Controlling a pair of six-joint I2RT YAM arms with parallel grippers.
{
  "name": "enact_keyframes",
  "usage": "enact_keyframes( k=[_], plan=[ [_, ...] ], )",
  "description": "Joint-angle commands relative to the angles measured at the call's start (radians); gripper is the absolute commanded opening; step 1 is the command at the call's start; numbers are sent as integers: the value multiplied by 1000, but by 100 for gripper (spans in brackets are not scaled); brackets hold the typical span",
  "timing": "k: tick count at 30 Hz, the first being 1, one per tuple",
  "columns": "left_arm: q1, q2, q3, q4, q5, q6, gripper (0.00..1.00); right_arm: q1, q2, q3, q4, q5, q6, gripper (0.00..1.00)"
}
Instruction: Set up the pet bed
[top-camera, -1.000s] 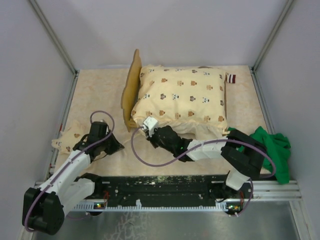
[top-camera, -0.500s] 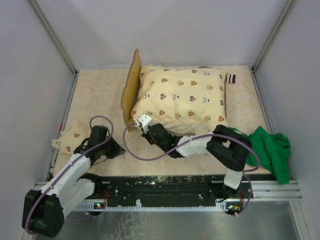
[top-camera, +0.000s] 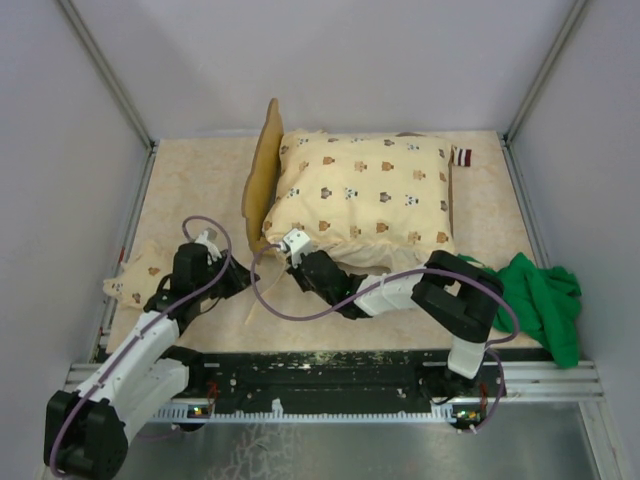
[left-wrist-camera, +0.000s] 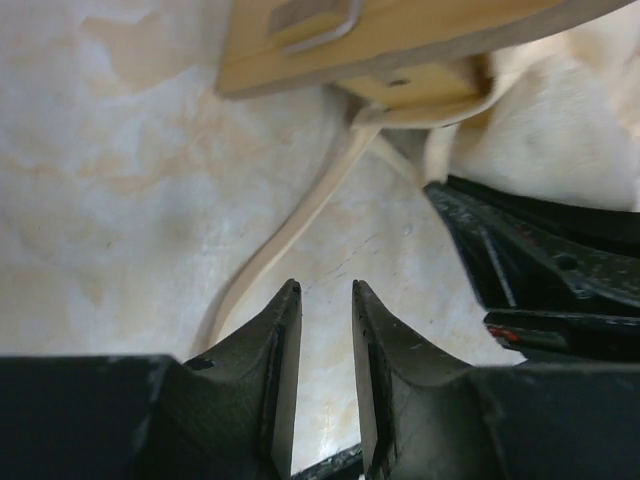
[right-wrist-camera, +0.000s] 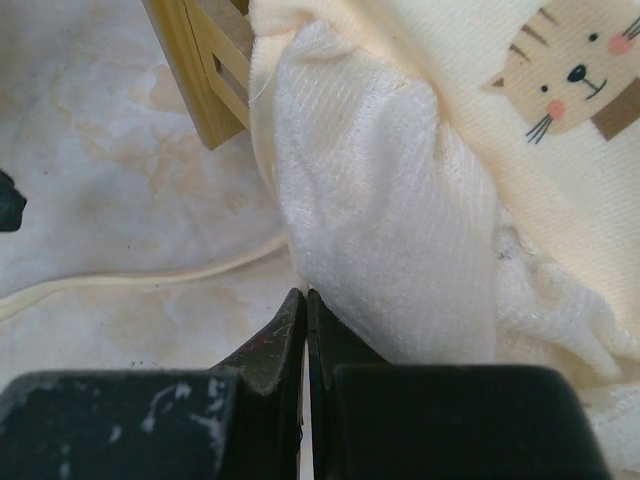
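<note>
The pet bed (top-camera: 262, 172) stands at the back of the table, its light-wood headboard on the left. A cream animal-print quilt (top-camera: 365, 195) covers it. My left gripper (top-camera: 243, 275) is low by the bed's near-left corner, open by a narrow gap (left-wrist-camera: 325, 288) with nothing between its fingers. The wooden bed frame (left-wrist-camera: 400, 40) lies just ahead of it. My right gripper (top-camera: 280, 243) is shut (right-wrist-camera: 305, 293), its tips pinching a cream strap beside a bed leg (right-wrist-camera: 195, 80). A cream strap (left-wrist-camera: 290, 225) trails over the table from that corner.
A small cream printed pillow (top-camera: 135, 275) lies at the left edge of the table. A green cloth (top-camera: 545, 295) is bunched at the right edge. The right arm's black links (left-wrist-camera: 540, 270) sit close to the right of my left gripper. Grey walls enclose the table.
My left gripper has opened from shut and moved up and right toward the bed's near-left corner. The right arm has shifted a little to the left, still shut.
</note>
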Motion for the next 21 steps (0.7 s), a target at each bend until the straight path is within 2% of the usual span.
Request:
enact_keyframes(
  k=[1, 5, 11, 21],
  plan=[
    [3, 18, 46, 240, 32, 70, 31, -6, -29, 0, 64, 13, 36, 0],
    [-4, 111, 66, 368, 13, 116, 28, -6, -28, 0, 67, 9, 41, 0],
    [-15, 192, 55, 542, 58, 148, 29, -5, -34, -4, 69, 2, 38, 0],
    [-70, 249, 8, 706, 28, 150, 31, -6, -31, -13, 88, -6, 26, 0]
  ],
)
